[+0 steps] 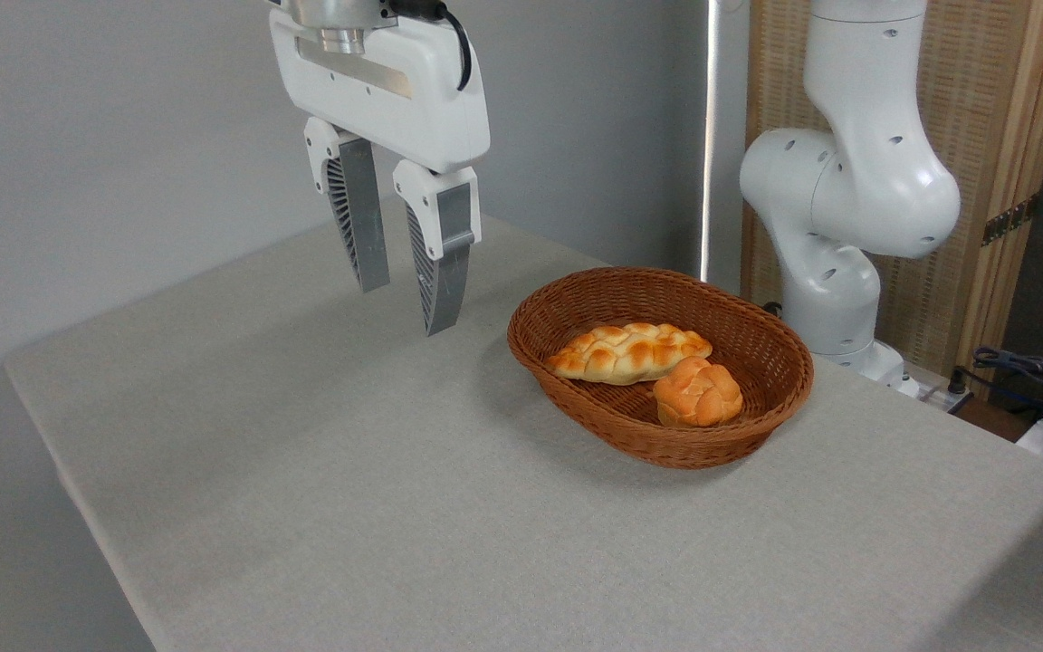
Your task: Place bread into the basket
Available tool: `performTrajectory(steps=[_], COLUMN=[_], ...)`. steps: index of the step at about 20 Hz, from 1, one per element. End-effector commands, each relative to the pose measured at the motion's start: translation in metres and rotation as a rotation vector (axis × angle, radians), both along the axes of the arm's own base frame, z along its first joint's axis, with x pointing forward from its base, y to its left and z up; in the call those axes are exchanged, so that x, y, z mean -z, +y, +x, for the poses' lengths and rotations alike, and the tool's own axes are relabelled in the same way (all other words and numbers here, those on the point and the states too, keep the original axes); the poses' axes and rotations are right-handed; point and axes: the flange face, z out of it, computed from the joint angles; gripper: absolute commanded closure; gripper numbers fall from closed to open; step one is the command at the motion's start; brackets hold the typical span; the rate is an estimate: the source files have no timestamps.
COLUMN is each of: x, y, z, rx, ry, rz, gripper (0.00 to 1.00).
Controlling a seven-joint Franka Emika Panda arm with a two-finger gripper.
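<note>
Fixed-camera view of a worktop point(395, 507) covered in pale grey cloth, with a grey wall behind. The gripper point(408, 306) hangs from the top of the frame, left of the basket point(666, 448) and well clear of it, above bare cloth. Its two ribbed grey fingers point(357, 217) point downward with a clear gap between them; the jaws stand apart and nothing is held. The fingertips are raised off the surface, and a faint shadow lies on the cloth beneath.

The basket, oval and of brown wicker, sits on the worktop right of centre. The bread point(628, 352), a long braided loaf, pale yellow with toasted brown bumps and pointed ends, lies inside it, running from the left wall toward the middle. Its left tip rests against the inner slope of the wicker. A bun point(697, 391), small, round, orange and knotted, sits in the same basket at the near right, just beside the loaf's right end; whether the two touch cannot be told.

Behind the basket stands the white arm base point(847, 208), its lower joints rising out of frame. A wooden screen point(983, 136) with woven panels stands beyond it, and cables point(1028, 371) lie at the far right edge.
</note>
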Motion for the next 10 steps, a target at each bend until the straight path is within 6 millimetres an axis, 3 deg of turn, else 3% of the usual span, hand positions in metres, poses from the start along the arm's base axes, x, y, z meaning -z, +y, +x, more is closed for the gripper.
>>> performTrajectory(steps=[1, 10], x=[0.0015, 0.0037], y=[0.0014, 0.0022], z=[-0.0023, -0.0032], rx=[-0.016, -0.007], ry=[0.061, 0.071], rz=[0.002, 0.002], gripper=[0.0, 0.0])
